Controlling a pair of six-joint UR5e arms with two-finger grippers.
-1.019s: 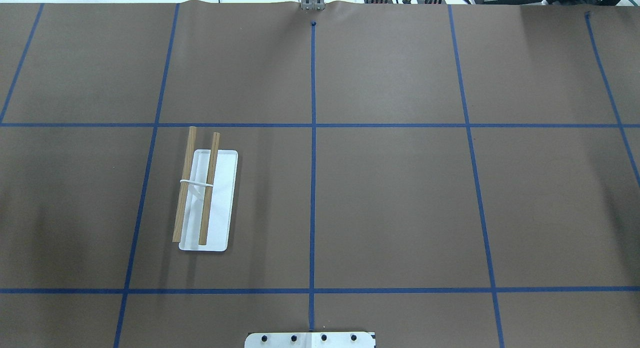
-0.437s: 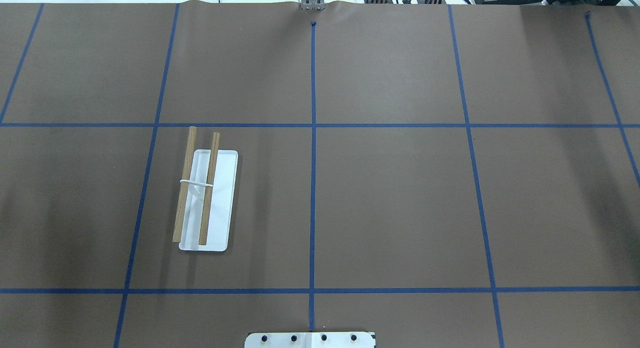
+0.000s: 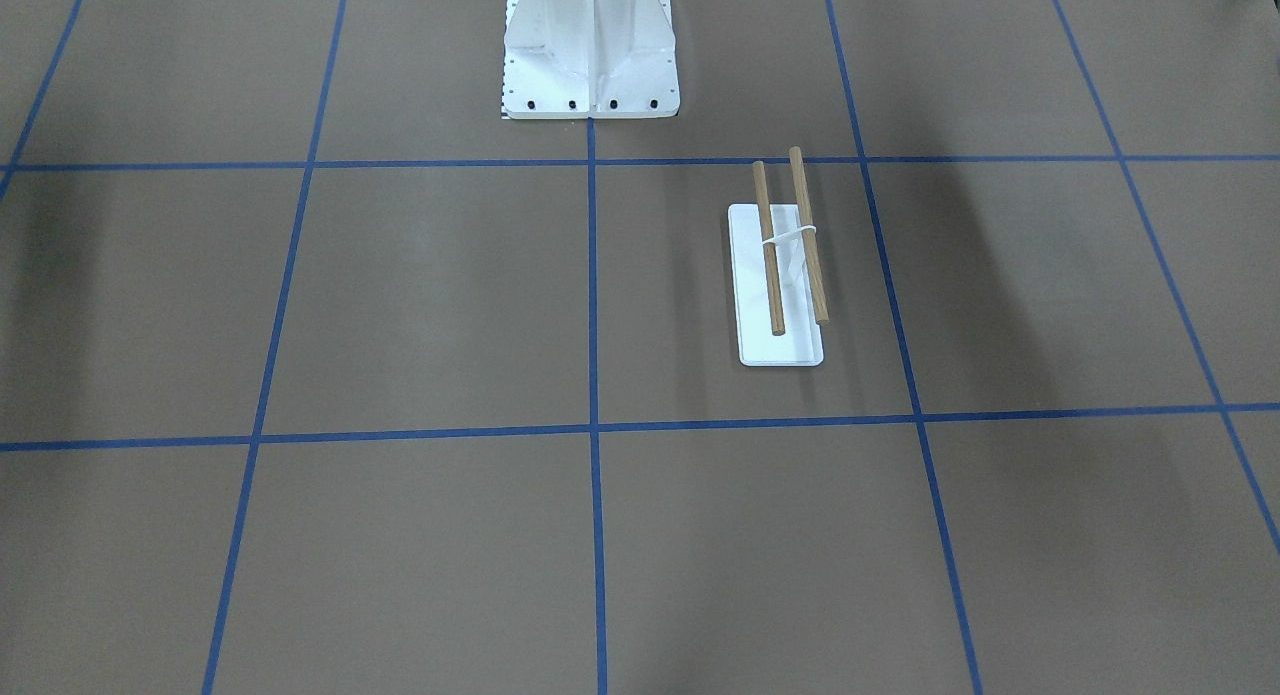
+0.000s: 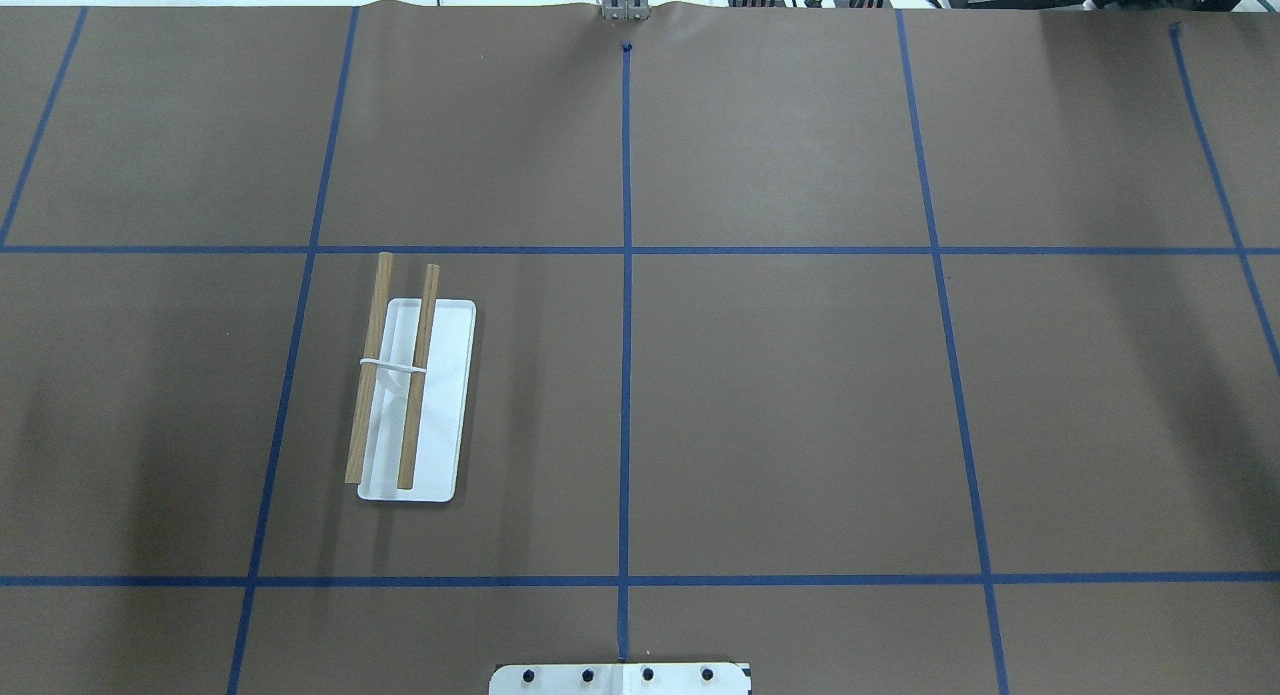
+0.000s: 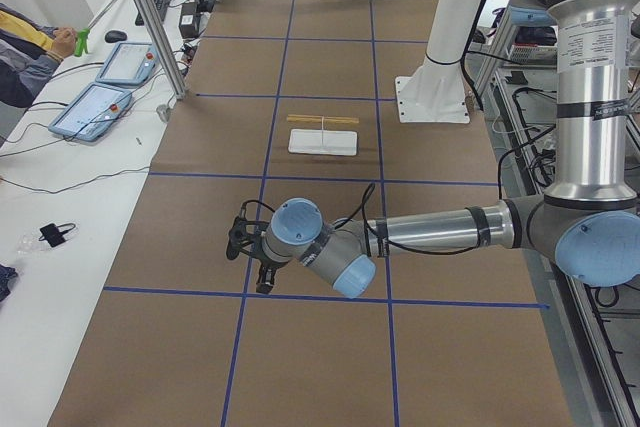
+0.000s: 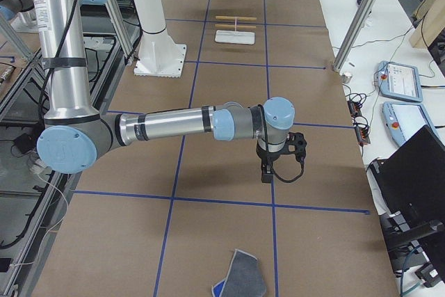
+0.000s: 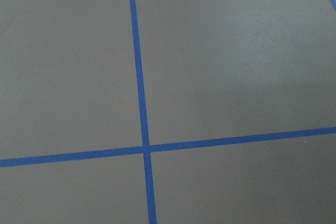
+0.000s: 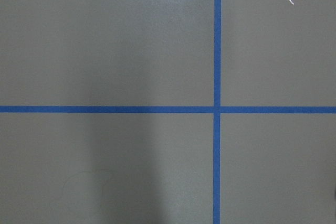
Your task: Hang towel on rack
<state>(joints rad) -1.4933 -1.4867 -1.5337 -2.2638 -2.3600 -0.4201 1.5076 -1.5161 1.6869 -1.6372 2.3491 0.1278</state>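
The rack (image 4: 415, 395) stands on the brown table, a white base with two wooden dowels; it also shows in the front view (image 3: 780, 275) and both side views (image 5: 323, 137) (image 6: 235, 30). Nothing hangs on it. The towel (image 6: 240, 277), dark grey with a blue corner, lies crumpled at the table's end on my right side. My right gripper (image 6: 266, 172) points down over the table between towel and rack. My left gripper (image 5: 262, 277) points down over the table's other end. Both show only in side views, and both are open.
The large white bolted pedestal (image 3: 590, 55) stands at my edge of the table, near the rack. Blue tape lines (image 4: 625, 375) grid the table. Tablets and cables (image 5: 100, 107) lie on the white bench beyond the far edge, where an operator sits.
The rack has not moved. Only faint shadows at the left and right sides of the overhead view have shifted.
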